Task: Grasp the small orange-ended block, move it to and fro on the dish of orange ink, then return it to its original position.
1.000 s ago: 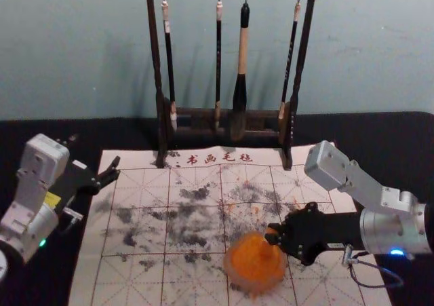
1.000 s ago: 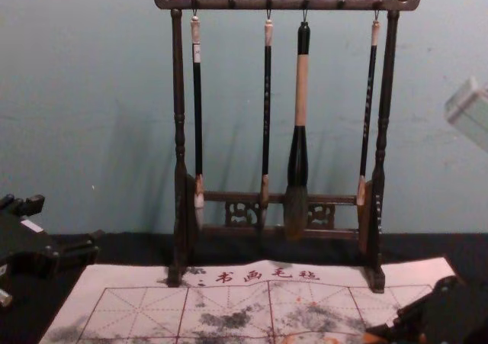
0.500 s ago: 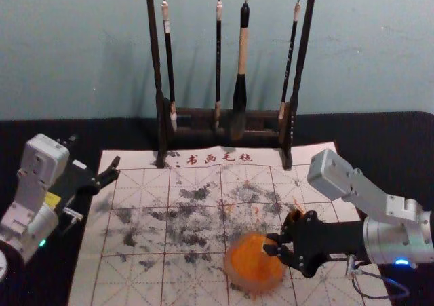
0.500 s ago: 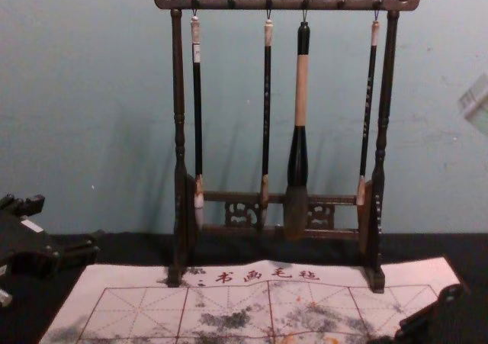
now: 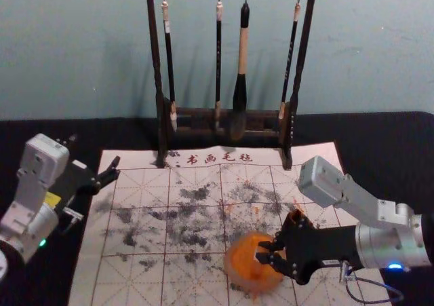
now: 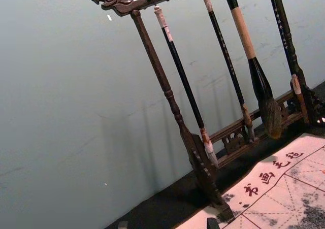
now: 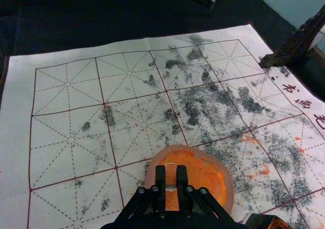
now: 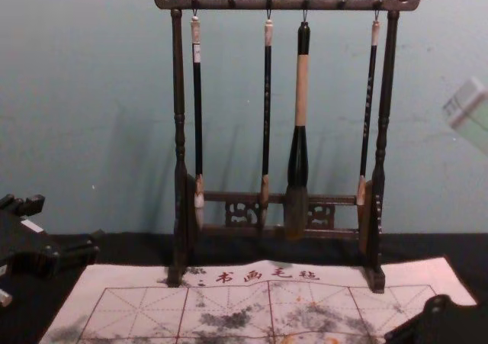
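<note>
The small orange-ended block (image 7: 171,177) is pinched between the fingertips of my right gripper (image 5: 263,253), over the right part of the orange ink dish (image 5: 239,271). In the right wrist view, the right gripper (image 7: 171,184) is shut on the block, with the round dish (image 7: 219,175) beneath and around its tips. I cannot tell whether the block touches the ink. My left gripper (image 5: 95,157) stays idle at the left edge of the felt mat; in the left wrist view the left gripper (image 6: 168,224) is open, its tips wide apart.
A wooden rack (image 5: 160,82) with several hanging brushes stands at the back of the ink-stained mat (image 5: 135,190). Just beyond the right gripper is a dark object (image 5: 296,216) with an orange-brown part, also close by the gripper in the right wrist view.
In the head view, my right gripper has shifted nearer to the body, first slightly right and then back left over the dish, carrying the block. My left arm has not moved.
</note>
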`<state>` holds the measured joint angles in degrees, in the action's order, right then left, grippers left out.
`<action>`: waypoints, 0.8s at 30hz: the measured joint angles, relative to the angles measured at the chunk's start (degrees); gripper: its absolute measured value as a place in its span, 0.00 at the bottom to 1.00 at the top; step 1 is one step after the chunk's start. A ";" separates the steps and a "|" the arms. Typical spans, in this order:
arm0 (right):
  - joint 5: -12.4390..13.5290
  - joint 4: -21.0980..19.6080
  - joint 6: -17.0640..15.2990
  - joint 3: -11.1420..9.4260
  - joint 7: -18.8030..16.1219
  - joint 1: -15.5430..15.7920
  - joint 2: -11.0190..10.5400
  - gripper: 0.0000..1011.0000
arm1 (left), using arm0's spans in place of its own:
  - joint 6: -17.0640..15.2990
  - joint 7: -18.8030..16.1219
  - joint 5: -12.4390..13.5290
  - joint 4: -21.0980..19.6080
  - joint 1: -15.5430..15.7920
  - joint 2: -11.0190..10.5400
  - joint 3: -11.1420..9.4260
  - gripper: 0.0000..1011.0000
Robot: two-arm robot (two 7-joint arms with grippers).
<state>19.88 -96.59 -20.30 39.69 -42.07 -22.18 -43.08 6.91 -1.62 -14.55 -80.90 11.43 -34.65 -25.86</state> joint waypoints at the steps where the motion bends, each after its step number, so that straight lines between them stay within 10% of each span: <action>1: -0.04 0.07 0.00 0.08 -0.01 -0.08 0.05 0.09 | 0.00 0.00 0.00 0.00 0.00 0.00 0.00 0.99; 24: -0.88 3.00 -0.24 0.58 1.05 -1.61 2.00 0.09 | 0.00 0.00 0.00 0.00 0.01 0.00 0.00 0.99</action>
<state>19.00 -93.59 -20.54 40.27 -41.02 -23.79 -41.08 6.91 -1.62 -14.55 -80.90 11.43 -34.64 -25.86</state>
